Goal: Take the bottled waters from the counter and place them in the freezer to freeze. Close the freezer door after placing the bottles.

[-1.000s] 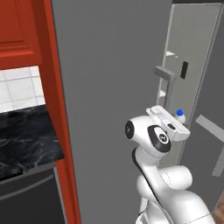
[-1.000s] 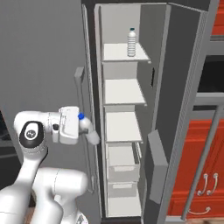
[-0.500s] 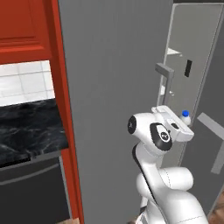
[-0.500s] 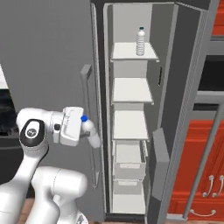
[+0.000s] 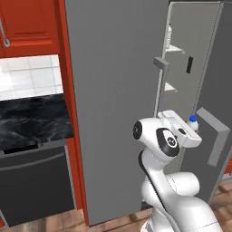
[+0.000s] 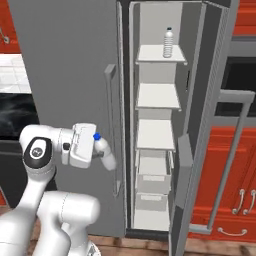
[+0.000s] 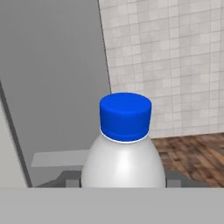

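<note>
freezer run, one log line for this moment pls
jaws: shut on clear blue-capped plastic bottle | tall grey freezer: door open | top shelf: second clear bottle upright

I'm looking at a rendered home kitchen. A tall grey side-by-side fridge-freezer [image 6: 75, 75] is standing with its narrow compartment open, white shelves [image 6: 158, 96] and drawers showing inside. Red cabinet fronts [image 6: 235, 175] with metal handles are flanking it, and a black marble-look counter [image 5: 31, 124] is running under a white tiled wall [image 5: 27, 77], above a dark built-in appliance [image 5: 36, 186]. Wood flooring [image 7: 188, 157] is showing underneath.
</note>
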You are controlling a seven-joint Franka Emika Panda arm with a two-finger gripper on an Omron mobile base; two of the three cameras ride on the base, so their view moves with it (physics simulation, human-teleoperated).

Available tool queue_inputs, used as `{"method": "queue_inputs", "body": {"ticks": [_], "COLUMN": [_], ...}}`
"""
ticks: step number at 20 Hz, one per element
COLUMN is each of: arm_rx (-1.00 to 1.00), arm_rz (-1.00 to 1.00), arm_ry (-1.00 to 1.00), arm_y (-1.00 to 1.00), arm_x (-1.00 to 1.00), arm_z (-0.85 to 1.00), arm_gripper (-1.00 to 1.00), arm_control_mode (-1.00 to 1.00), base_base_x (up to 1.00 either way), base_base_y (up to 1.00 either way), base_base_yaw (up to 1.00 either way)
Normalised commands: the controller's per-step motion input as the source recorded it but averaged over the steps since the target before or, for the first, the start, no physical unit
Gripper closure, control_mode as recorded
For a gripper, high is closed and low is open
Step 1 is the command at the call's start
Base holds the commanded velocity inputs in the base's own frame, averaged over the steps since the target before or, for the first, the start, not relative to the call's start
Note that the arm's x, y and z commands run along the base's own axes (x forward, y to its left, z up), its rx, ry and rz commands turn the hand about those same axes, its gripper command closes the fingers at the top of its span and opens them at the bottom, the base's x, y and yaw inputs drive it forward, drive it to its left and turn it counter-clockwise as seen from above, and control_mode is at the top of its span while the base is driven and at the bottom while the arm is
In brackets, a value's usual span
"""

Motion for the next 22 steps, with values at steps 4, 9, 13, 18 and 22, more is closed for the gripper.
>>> {"method": "queue_inputs", "body": {"ticks": [4, 9, 13, 18, 22], "arm_rx": [0.00, 0.00, 0.00, 0.00, 0.00], "arm_rz": [0.00, 0.00, 0.00, 0.00, 0.00], "arm_ry": [0.00, 0.00, 0.00, 0.00, 0.00], "arm_y": [0.00, 0.00, 0.00, 0.00, 0.00], "arm_x": [0.00, 0.00, 0.00, 0.00, 0.00], "arm_z": [0.00, 0.00, 0.00, 0.00, 0.00], "arm_gripper": [1.00, 1.00, 1.00, 1.00, 1.00], "arm_control_mode": [1.00, 1.00, 1.00, 1.00, 1.00], "base_base_x": [-0.58, 0.02, 0.46, 0.43, 0.54], "base_base_y": [0.03, -0.56, -0.28, -0.32, -0.11], "base_base_yaw": [0.14, 0.22, 0.25, 0.26, 0.11]}}
